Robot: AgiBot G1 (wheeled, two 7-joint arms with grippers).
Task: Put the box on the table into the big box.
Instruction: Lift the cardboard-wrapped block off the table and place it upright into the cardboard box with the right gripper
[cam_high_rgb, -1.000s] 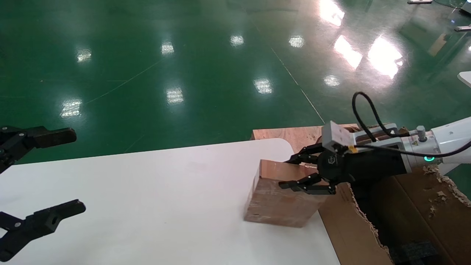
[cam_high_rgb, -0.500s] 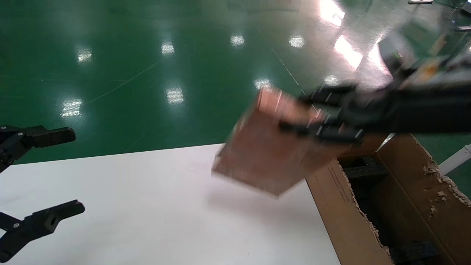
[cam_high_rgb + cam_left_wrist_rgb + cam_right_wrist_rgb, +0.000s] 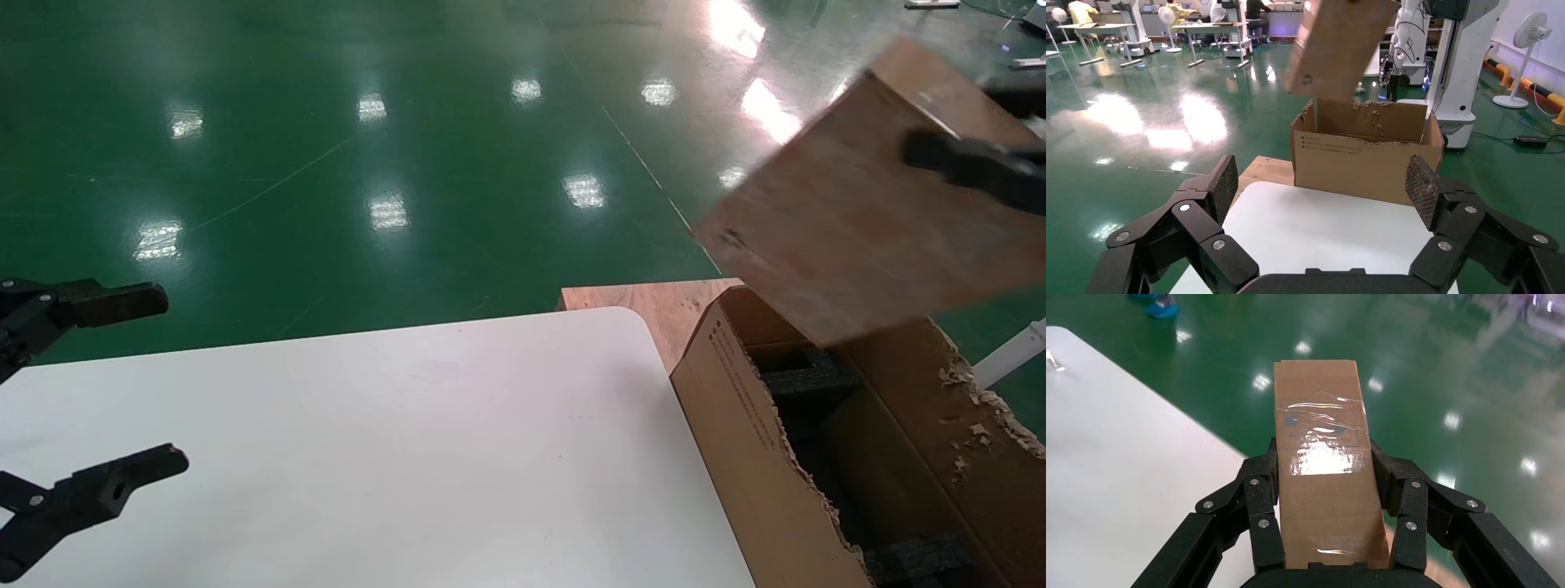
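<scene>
My right gripper [image 3: 1322,468] is shut on the small taped brown box [image 3: 1321,459] and holds it tilted, high in the air above the far end of the big box [image 3: 817,457]; the small box also shows in the head view [image 3: 858,220] and the left wrist view [image 3: 1340,46]. The big box is a torn-edged carton with black foam inside, standing right of the white table [image 3: 368,457]. My left gripper [image 3: 90,392] is open and empty, parked over the table's left edge.
A light brown plywood board [image 3: 654,302] lies behind the table's rounded corner, under the carton. Glossy green floor lies beyond. Other robots, fans and tables stand far off in the left wrist view.
My right gripper has lifted the small box off the table and swung it up and to the right, over the big box. The left arm has not moved.
</scene>
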